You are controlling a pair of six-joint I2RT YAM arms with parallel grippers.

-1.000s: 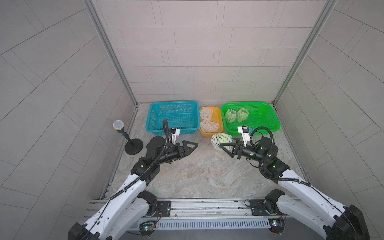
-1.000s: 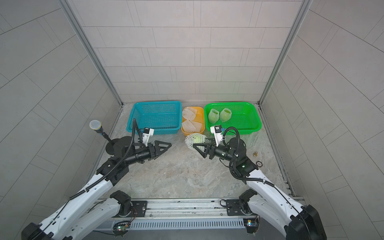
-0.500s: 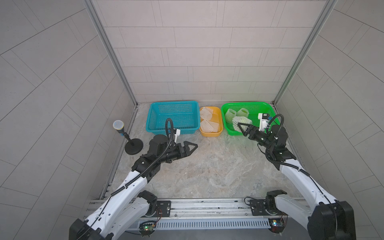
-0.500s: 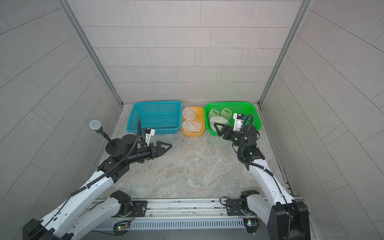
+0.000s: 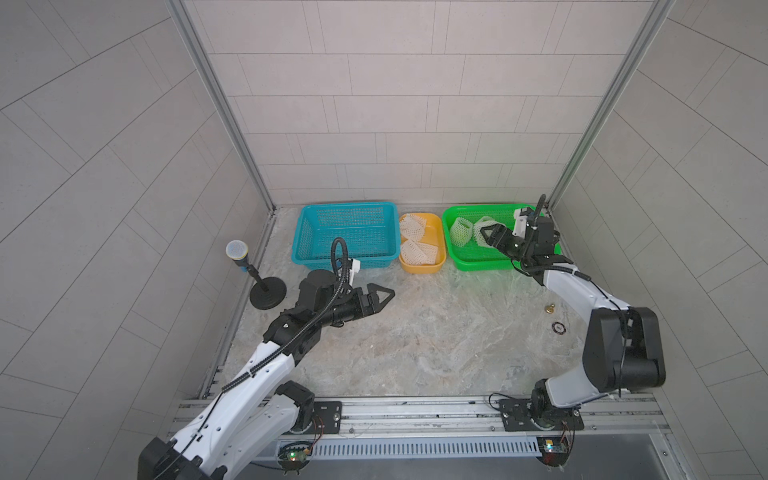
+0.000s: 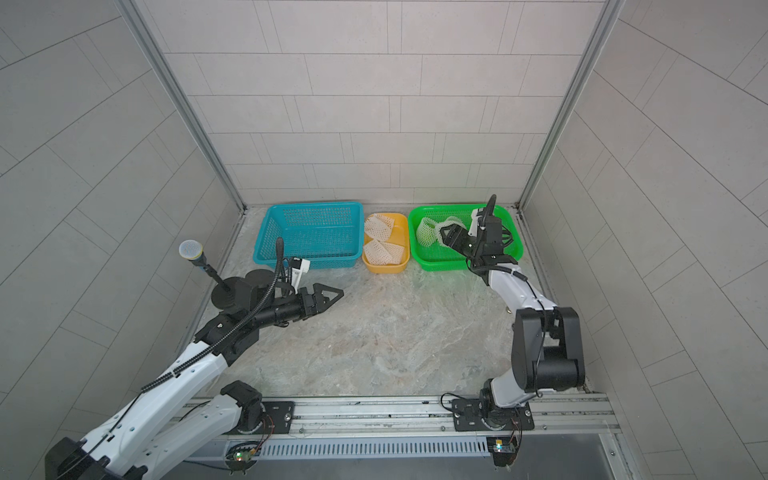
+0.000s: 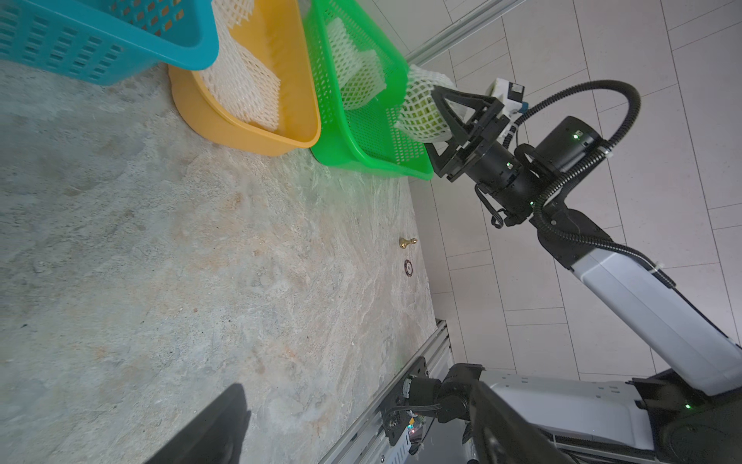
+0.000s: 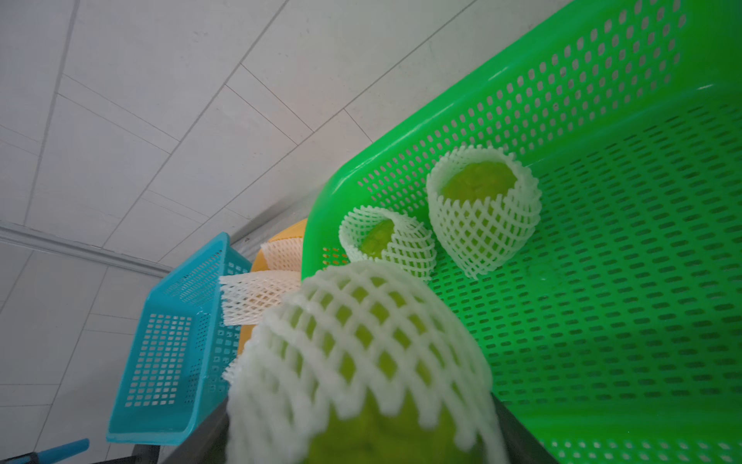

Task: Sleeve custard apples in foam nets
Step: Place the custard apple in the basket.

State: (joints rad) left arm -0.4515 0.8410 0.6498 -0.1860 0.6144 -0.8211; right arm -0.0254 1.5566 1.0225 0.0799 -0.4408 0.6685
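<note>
The right gripper (image 7: 433, 118) is clamped on a netted custard apple (image 8: 353, 361), holding it above the green basket (image 5: 473, 266), where two sleeved fruits (image 8: 482, 217) lie; the left gripper (image 5: 383, 298) hangs empty, jaws apart, over the table (image 5: 415, 353). Let go from this height, the fruit could bounce onto its neighbours or clip the rim and roll out (the wall is low). Its foam net (image 8: 361, 289) might also catch on the parting jaws and peel back.

Both my top views look steeply down from above the front metal rail (image 5: 415, 411), sharing the whole grey marbled stone table (image 5: 415, 353). Left wrist looks across it toward the green perforated plastic basket (image 7: 373, 164); right wrist peers into that basket (image 8: 602, 100) close up.
</note>
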